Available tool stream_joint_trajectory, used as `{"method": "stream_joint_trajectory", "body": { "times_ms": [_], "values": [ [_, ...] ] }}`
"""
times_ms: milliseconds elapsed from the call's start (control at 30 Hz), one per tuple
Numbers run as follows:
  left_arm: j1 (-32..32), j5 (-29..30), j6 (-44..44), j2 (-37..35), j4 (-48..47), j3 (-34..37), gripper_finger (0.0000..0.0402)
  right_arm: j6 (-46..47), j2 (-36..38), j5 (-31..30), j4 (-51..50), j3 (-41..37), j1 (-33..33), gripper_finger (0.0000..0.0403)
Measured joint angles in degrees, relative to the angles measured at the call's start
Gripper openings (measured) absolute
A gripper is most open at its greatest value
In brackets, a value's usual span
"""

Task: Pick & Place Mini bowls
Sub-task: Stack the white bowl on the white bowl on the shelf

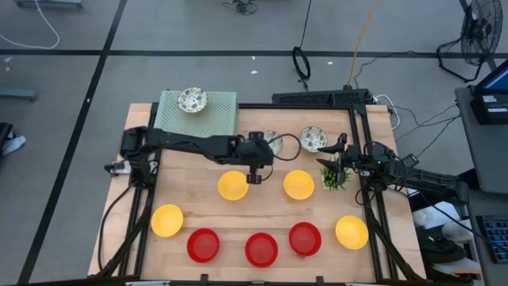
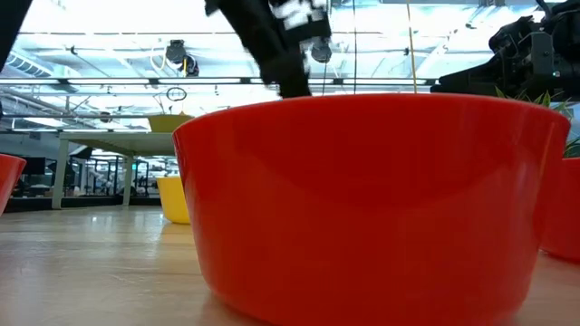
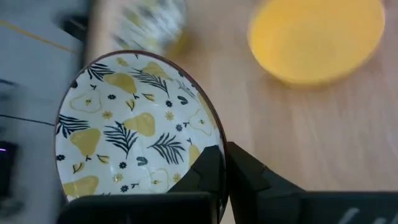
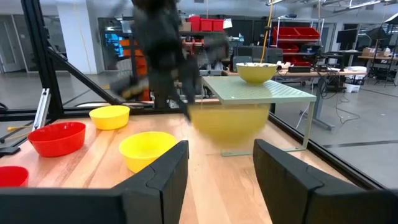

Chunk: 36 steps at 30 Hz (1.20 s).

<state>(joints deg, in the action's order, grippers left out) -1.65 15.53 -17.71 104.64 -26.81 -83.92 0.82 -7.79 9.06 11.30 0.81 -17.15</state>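
While the left gripper (image 3: 222, 163) clamps the rim of a patterned bowl (image 3: 134, 127), lifted just short of the green mat (image 1: 198, 111), the step looks like carry-to-mat; next, set it beside the bowl (image 1: 192, 99) there. Only the left wrist view shows that pinch; farther off, the right gripper (image 4: 221, 163) waits, fingers apart.

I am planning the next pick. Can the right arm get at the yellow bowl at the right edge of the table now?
Probably yes. The right claw is open and holds nothing, and the yellow bowl lies apart from the red bowl on the right arm's own side. The left claw, gripping a patterned bowl, is far off.
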Motion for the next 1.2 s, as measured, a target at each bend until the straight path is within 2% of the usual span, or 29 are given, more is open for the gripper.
{"method": "stream_joint_trajectory", "body": {
  "times_ms": [233,333,433,633,833,933,1067,1200],
  "values": [
    [-0.54,16.12,-0.12,-11.89,-5.03,0.00,0.0020,0.00,0.00,0.00,-0.03,0.01,-0.02,0.0171],
    [-2.97,22.79,1.75,-16.36,-7.87,-0.04,0.0009,0.00,-0.06,-0.06,0.04,0.00,-0.02,0.0171],
    [-7.24,26.08,5.02,-20.04,-11.57,-0.04,0.0012,0.00,-0.11,-0.02,0.01,0.01,-0.02,0.0171],
    [-18.62,23.97,13.41,-23.64,-22.04,-0.09,0.0010,0.00,-0.13,0.00,-0.01,0.00,-0.02,0.0171],
    [-28.52,12.37,19.62,-23.01,-32.83,-0.11,0.0017,0.00,-0.13,0.00,0.05,-0.01,-0.02,0.0171],
    [-30.59,11.36,19.78,-21.98,-36.41,0.02,0.0014,0.00,-0.13,0.00,0.01,0.01,0.00,0.0171],
    [-32.29,9.86,19.86,-21.32,-37.11,-0.09,0.0009,0.00,-0.13,0.00,0.01,0.01,0.00,0.0171],
    [-32.57,9.87,18.74,-20.84,-36.63,-0.09,0.0020,0.00,-0.13,0.00,0.00,0.01,-0.01,0.0171]
  ]
}}
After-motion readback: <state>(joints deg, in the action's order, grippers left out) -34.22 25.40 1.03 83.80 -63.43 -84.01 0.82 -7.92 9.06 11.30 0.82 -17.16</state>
